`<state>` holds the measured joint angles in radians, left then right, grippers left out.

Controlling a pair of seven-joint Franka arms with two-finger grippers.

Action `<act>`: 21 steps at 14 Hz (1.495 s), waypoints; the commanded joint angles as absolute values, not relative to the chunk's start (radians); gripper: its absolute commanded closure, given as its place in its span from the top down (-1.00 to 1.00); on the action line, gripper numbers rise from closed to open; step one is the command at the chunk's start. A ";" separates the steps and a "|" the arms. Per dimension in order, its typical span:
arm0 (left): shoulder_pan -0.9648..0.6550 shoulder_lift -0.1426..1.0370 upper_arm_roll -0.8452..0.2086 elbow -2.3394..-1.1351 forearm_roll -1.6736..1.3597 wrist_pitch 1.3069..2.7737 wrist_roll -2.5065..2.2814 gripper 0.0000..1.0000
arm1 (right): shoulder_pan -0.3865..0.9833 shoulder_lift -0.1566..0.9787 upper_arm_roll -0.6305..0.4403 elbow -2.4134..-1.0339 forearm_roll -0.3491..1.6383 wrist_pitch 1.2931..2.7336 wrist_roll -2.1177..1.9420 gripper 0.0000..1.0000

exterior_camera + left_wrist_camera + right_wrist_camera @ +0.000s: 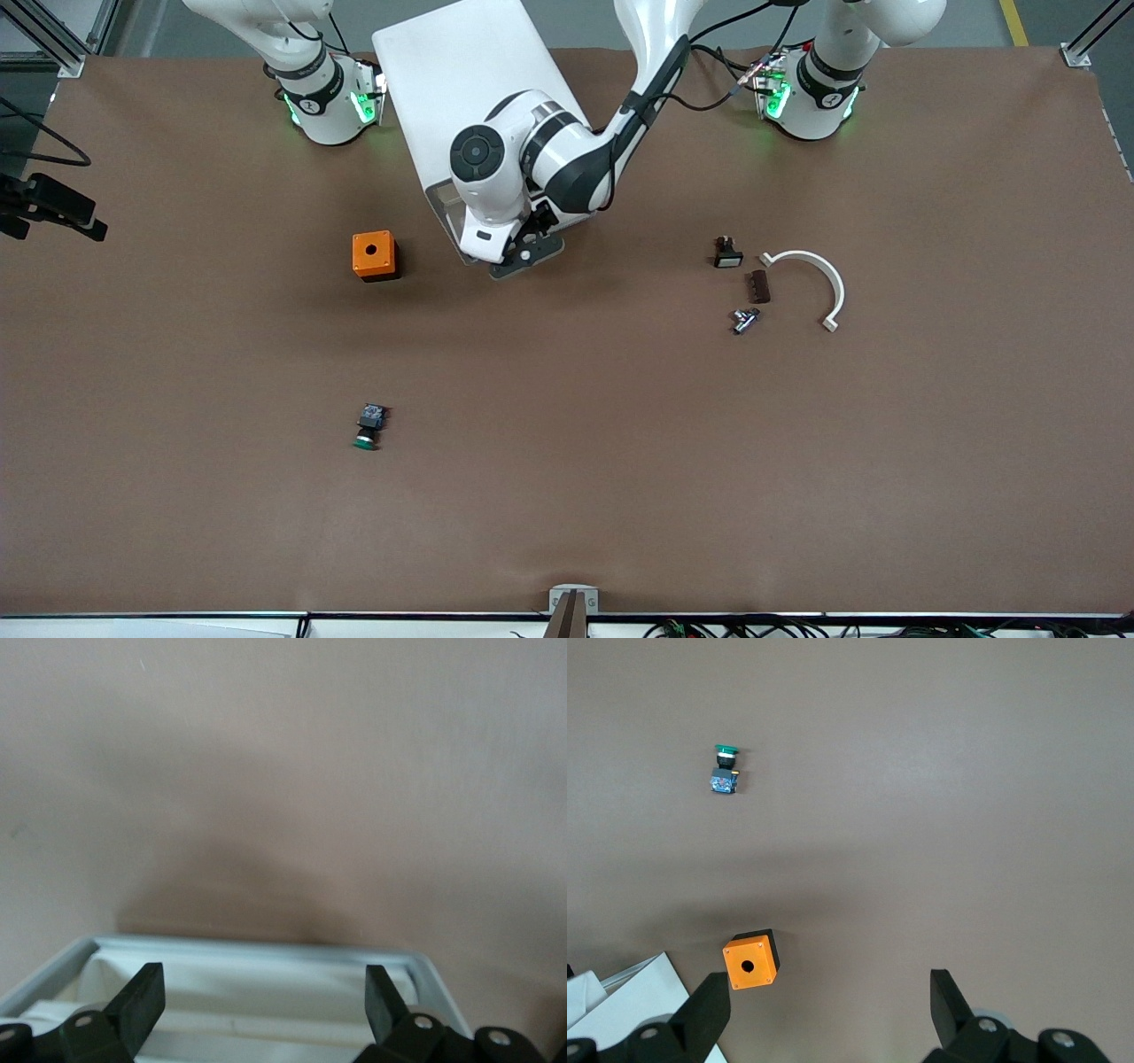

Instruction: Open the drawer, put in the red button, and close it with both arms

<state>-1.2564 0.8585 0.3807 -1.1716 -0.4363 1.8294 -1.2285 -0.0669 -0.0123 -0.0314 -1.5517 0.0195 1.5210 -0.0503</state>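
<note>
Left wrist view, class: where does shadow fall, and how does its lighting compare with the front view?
Left wrist view: a broad soft shadow darkens the table just past the white drawer unit, between the left gripper fingers; picture pale, washed out. Front view: even light, richer brown, a faint shadow by the orange box.

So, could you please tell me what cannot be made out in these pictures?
- Red button: in no view.
- Drawer inside: hidden, no drawer is pulled out.
- Right gripper: partly cut off by the front view's left edge.
- Metal part: too small.
</note>
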 commanded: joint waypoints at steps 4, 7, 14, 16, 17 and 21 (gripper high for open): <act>-1.246 0.842 0.337 -1.192 -0.572 1.818 -1.220 0.99 | -0.058 -0.057 -0.017 -1.606 0.032 1.543 -0.064 1.00; -1.239 0.848 0.336 -1.192 -0.624 1.818 -1.212 0.99 | -0.040 -0.064 -0.017 -1.611 0.032 1.557 -0.064 1.00; -1.073 0.819 0.347 -1.178 -0.615 1.815 -1.124 0.99 | -0.040 -0.093 -0.017 -1.655 0.032 1.584 -0.064 1.00; -0.981 0.749 0.347 -1.178 -0.615 1.815 -1.076 0.99 | -0.038 -0.103 -0.017 -1.672 0.032 1.594 -0.064 1.00; -0.935 0.700 0.348 -1.180 -0.611 1.815 -1.040 0.99 | -0.040 -0.103 -0.017 -1.672 0.032 1.594 -0.063 1.00; -0.766 0.523 0.347 -1.186 -0.520 1.732 -0.901 0.99 | -0.040 -0.103 -0.017 -1.672 0.032 1.597 -0.063 1.00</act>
